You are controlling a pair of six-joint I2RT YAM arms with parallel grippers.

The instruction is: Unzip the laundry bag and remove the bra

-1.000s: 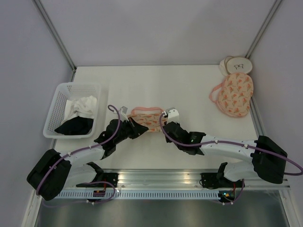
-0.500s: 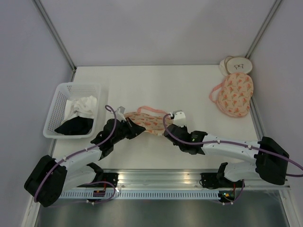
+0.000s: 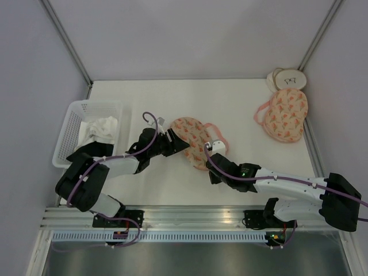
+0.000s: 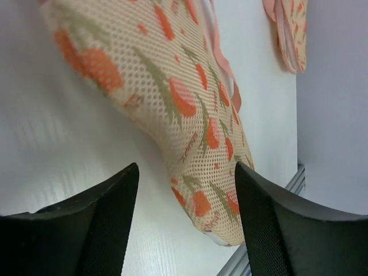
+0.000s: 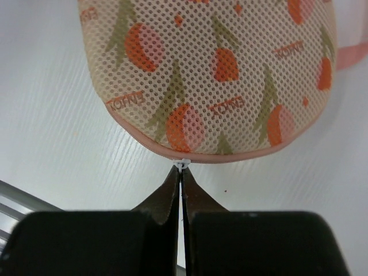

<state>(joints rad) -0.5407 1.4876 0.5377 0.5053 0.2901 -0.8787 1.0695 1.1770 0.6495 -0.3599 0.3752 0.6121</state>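
From above, the peach mesh laundry bag (image 3: 192, 141) with orange print lies mid-table between the 2 arms, with the left gripper (image 3: 177, 145) at its left edge. Left wrist: jaws apart, the bag just beyond them. Right wrist: the right gripper (image 5: 181, 172) is pinched tight on the small white zip pull (image 5: 183, 164) at the bag's near rim.

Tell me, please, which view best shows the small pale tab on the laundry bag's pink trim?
The right wrist view: the tab sits centred, pinched at the shut right gripper's tips, on the laundry bag's trim. In the top external view it is too small to make out; the left wrist view shows mesh, no clear tab.
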